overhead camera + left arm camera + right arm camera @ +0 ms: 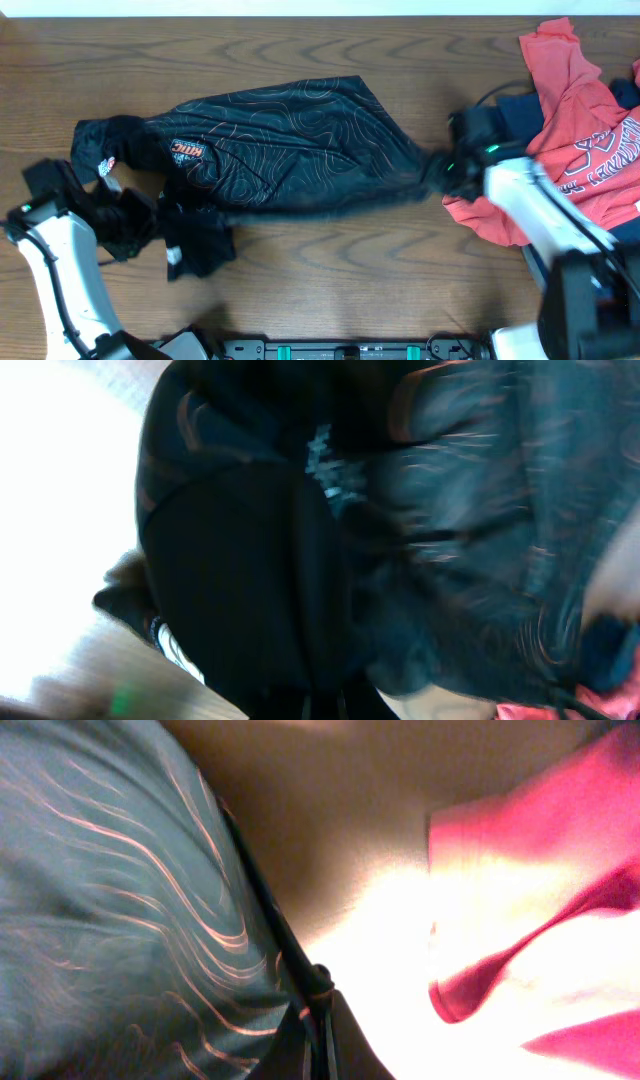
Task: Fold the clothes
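The black jersey [290, 140] with thin wavy lines and an orange-red logo lies stretched across the table's middle. My left gripper [150, 212] is shut on its bunched left end; in the left wrist view the dark cloth [300, 560] fills the frame and hides the fingers. My right gripper [440, 172] is shut on the jersey's right hem, and the right wrist view shows the hem [300, 970] pinched between the fingers [320, 1020]. A red tee [585, 120] with white lettering lies at the right over a navy garment [520, 110].
The wooden table [330, 270] runs under everything. The red tee's edge [520, 890] lies close beside my right gripper. The arm bases stand along the table's front edge [350, 350].
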Controlling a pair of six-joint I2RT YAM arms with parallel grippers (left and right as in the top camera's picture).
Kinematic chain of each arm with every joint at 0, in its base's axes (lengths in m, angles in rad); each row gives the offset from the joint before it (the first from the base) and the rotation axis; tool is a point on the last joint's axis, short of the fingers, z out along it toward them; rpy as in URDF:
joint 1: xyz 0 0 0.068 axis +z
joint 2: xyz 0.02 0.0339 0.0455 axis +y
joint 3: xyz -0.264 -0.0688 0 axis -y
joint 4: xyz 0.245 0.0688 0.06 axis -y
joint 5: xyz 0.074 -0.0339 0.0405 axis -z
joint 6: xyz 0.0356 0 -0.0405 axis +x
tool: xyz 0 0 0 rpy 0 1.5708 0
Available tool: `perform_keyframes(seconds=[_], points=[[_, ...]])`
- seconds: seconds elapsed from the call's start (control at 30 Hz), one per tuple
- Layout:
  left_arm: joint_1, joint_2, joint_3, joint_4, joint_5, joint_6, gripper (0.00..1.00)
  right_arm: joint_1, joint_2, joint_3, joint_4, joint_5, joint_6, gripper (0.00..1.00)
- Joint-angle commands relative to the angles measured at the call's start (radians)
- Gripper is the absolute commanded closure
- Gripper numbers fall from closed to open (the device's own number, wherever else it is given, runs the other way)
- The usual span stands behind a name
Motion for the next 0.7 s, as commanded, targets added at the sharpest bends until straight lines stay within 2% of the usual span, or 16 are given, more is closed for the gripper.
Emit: perform_keyframes(seconds=[0.0, 0.3, 0.5, 0.67], points=[[-0.019, -0.006, 0.145, -0.019, 0.076, 0.074, 0.94, -0.043, -0.132, 0.188, -0.091, 0.022, -0.175, 0.99], [-0.128, -0.018, 0.547, -0.128, 0.078, 0.132, 0.94, -0.085, -0.244, 0.516, -0.311, 0.028, -0.256, 0.99], [-0.126, -0.018, 0.791, -0.181, 0.078, 0.132, 0.94, -0.085, -0.278, 0.688, -0.325, 0.040, -0.320, 0.99], [-0.126, -0.017, 0.932, -0.155, 0.077, 0.132, 0.94, -0.085, -0.279, 0.816, -0.327, 0.164, -0.320, 0.99]])
